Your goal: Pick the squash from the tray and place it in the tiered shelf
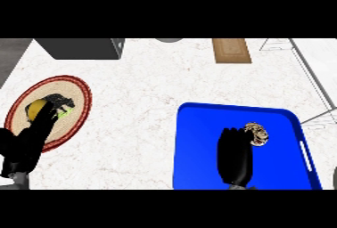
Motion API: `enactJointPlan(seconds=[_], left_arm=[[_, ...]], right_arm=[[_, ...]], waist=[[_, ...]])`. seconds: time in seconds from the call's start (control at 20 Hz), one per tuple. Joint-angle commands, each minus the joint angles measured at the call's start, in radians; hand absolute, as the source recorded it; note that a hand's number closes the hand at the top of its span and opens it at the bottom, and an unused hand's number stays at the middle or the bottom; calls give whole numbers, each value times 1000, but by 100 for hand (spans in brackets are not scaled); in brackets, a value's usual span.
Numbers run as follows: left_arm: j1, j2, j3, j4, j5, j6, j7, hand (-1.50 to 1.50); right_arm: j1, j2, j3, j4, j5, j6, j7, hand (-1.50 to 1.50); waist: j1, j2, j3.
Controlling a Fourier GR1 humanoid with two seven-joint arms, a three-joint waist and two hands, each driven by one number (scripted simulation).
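The squash (257, 134), small, round and striped brown and cream, lies in the far right part of the blue tray (197, 147). My right hand (236, 156) is over the tray just left of the squash, with straight fingers pointing away from me and their tips level with it. The hand's edge looks to be touching the squash, but no finger curls round it. The tiered shelf (314, 84) shows as thin pale wire lines along the right edge and far right corner. My left hand (26, 144) lies open at the lower left, its fingers reaching onto a round plate.
The red-rimmed round plate (76, 113) at the left holds a yellow item (36, 107) and a dark shape (60, 101). At the back stand a dark grey box (82, 48), a wooden board (232, 50) and a grey round object (168, 40). White marble counter (145, 102) lies between plate and tray.
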Motion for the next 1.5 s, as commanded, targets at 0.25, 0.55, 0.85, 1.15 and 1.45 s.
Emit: enactJointPlan(seconds=[0.25,0.55,0.85,1.15,1.45], left_arm=[[-8,-4,33,-54,3,-28,66,0],[-5,-13,43,-30,-5,-31,41,0],[11,-9,35,-46,-2,-56,5,0],[-20,-11,20,-14,-21,-61,2,0],[-39,-20,18,-20,-27,-46,25,0]], right_arm=[[-17,-49,11,131,57,-129,-13,150],[-152,47,-251,66,-83,-94,66,150],[-330,78,-618,28,-373,-64,379,150],[-661,78,-821,243,-400,-136,560,150],[-888,78,-906,326,-345,-284,638,150]], waist=[[1,4,3],[-3,13,5],[22,33,12],[67,33,3],[57,20,3]])
